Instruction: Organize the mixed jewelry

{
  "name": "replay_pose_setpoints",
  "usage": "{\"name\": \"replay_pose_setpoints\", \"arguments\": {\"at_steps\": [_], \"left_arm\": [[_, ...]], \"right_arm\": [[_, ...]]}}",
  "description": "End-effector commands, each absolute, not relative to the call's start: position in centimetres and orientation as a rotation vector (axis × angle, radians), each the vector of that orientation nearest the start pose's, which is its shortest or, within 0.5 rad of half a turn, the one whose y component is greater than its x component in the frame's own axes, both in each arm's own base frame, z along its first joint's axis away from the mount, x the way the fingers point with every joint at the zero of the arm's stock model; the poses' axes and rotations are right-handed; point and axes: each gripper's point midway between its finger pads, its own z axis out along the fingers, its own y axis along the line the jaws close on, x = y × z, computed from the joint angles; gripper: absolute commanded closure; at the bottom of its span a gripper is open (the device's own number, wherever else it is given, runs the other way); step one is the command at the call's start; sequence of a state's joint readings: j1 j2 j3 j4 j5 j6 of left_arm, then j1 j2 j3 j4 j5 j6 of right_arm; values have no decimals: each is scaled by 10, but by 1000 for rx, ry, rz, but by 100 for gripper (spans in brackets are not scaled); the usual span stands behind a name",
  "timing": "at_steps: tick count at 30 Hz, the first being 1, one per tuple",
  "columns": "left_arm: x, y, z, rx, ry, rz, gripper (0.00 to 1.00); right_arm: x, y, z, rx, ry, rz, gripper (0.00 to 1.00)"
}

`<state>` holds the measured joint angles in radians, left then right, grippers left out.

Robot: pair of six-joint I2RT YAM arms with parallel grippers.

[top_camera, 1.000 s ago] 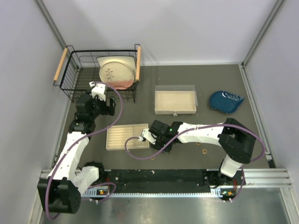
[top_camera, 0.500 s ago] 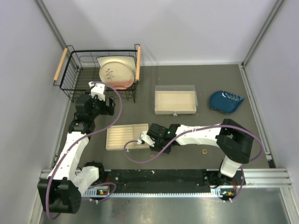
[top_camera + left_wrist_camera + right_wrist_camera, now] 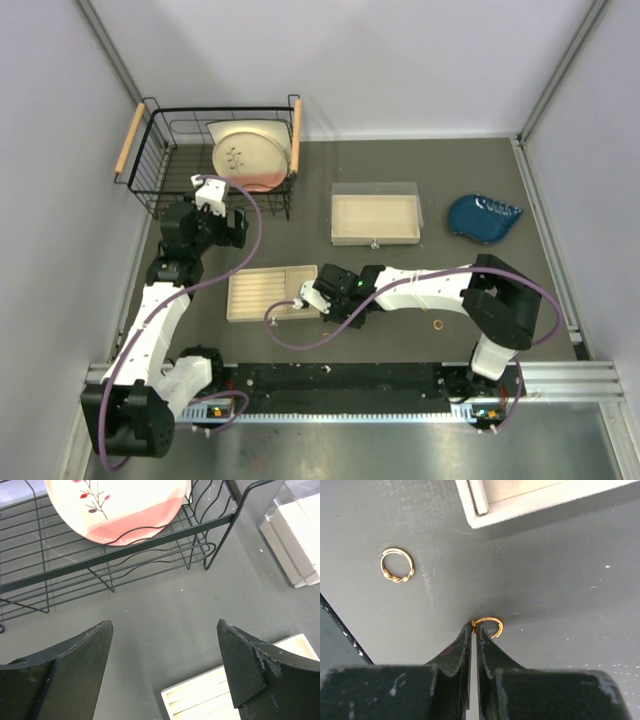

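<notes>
- Nearest the near edge of the table (image 3: pixel 455 270), toward its right side, one loose gold ring (image 3: pixel 437 324) lies on its own, just in front of your right forearm. Leave it for later.
- Your right hand (image 3: pixel 472 626) is low over the middle of the table, just beside the right end of the ridged tray (image 3: pixel 272 293). Its fingers are pressed almost together, pinching the edge of a gold ring (image 3: pixel 488 625) at the very tips. Most of the ring sticks out to one side, so I judge the grip thin.
- Keep the hand closed, lift straight up and only a little, and move slowly. A jerk or twist could flick the ring out.
- A twisted gold ring (image 3: pixel 397 565) lies flat on the table near the held one, not touching it. Don't drag the fingers across it as you leave.
- The tray's corner is just beyond the fingertips. Clear its rim before you move over it, settle above one groove, then open the hand low so the ring doesn't bounce.
- Farther back on the left side, your left hand (image 3: pixel 165 630) hangs wide open and empty over bare table in front of the wire basket (image 3: pixel 150 550). Keep it parked there, out of the way.
</notes>
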<state>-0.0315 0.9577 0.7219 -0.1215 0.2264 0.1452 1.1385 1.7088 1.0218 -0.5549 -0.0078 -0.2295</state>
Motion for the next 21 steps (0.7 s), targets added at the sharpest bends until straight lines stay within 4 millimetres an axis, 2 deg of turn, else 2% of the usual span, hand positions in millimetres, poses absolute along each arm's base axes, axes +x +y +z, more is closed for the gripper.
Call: {"name": "replay_pose_setpoints", "arguments": {"at_steps": [1, 2, 5, 6, 7, 9, 10, 14, 15, 17, 18, 19, 21], "left_arm": [[337, -58, 229, 409, 1790, -199, 9], [333, -70, 234, 472, 1767, -261, 9], [325, -89, 234, 550, 1776, -385, 10], [321, -101, 243, 598, 1749, -457, 10], [317, -108, 240, 621, 1760, -511, 12], [306, -124, 248, 691, 1717, -628, 15], [304, -129, 251, 712, 1693, -655, 16], [288, -145, 262, 793, 1608, -774, 19], [283, -149, 265, 826, 1579, -804, 19], [265, -161, 273, 908, 1508, -906, 21], [261, -164, 276, 930, 1485, -934, 23], [248, -170, 281, 978, 1440, -989, 24], [240, -175, 286, 1028, 1383, -1003, 27]], "right_arm": [[149, 308, 40, -1793, 2112, 277, 100], [148, 307, 46, -1806, 2098, 294, 100], [149, 315, 82, -1819, 2007, 410, 100], [145, 312, 98, -1825, 1975, 443, 100], [141, 317, 111, -1838, 1935, 502, 100], [137, 311, 130, -1879, 1882, 541, 100], [134, 314, 150, -1869, 1829, 590, 100], [130, 310, 193, -1849, 1753, 724, 100], [132, 312, 210, -1820, 1728, 799, 100], [130, 308, 226, -1802, 1733, 890, 100], [137, 307, 244, -1758, 1716, 931, 100], [129, 307, 254, -1754, 1697, 1031, 100], [125, 311, 275, -1738, 1643, 1131, 100]]}}
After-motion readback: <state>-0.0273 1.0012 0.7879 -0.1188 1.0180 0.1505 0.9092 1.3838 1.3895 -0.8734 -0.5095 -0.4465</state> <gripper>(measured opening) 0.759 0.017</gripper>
